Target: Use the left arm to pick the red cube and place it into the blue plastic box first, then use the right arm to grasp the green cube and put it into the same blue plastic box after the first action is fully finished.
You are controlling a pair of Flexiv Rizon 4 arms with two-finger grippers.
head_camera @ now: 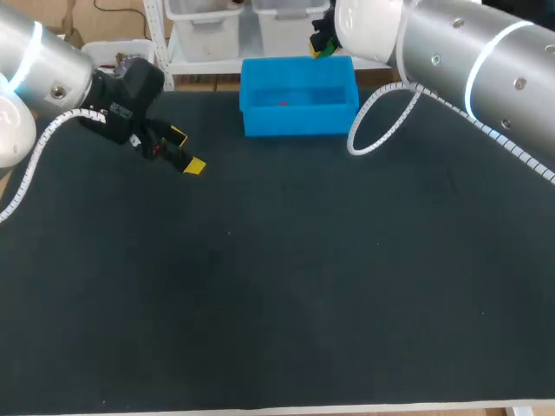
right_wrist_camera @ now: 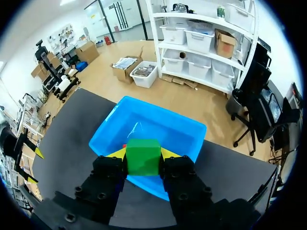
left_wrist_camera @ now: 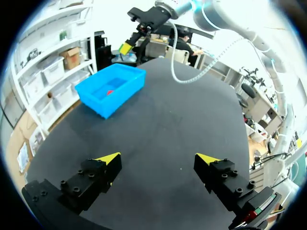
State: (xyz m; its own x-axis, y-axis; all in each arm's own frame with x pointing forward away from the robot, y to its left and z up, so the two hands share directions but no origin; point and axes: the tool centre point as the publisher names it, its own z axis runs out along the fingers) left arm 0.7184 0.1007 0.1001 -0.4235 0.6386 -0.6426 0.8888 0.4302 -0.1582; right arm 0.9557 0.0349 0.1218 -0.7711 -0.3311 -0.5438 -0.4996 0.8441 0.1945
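The blue plastic box [head_camera: 299,95] stands at the table's far middle, with the red cube [head_camera: 283,103] lying inside it. My right gripper [head_camera: 323,45] hangs above the box's far right corner, shut on the green cube [right_wrist_camera: 143,156], which sits squarely between its yellow-tipped fingers over the box [right_wrist_camera: 148,139]. A sliver of the red cube [right_wrist_camera: 124,145] shows beside the green one. My left gripper [head_camera: 184,149] is open and holds nothing, low over the table's left part. From it I see the box [left_wrist_camera: 111,89], the red cube [left_wrist_camera: 110,92] in it and my right gripper [left_wrist_camera: 130,42] above.
The black table [head_camera: 277,286] spreads wide in front of the box. A white coiled cable [head_camera: 381,121] hangs from my right arm, looping down just right of the box.
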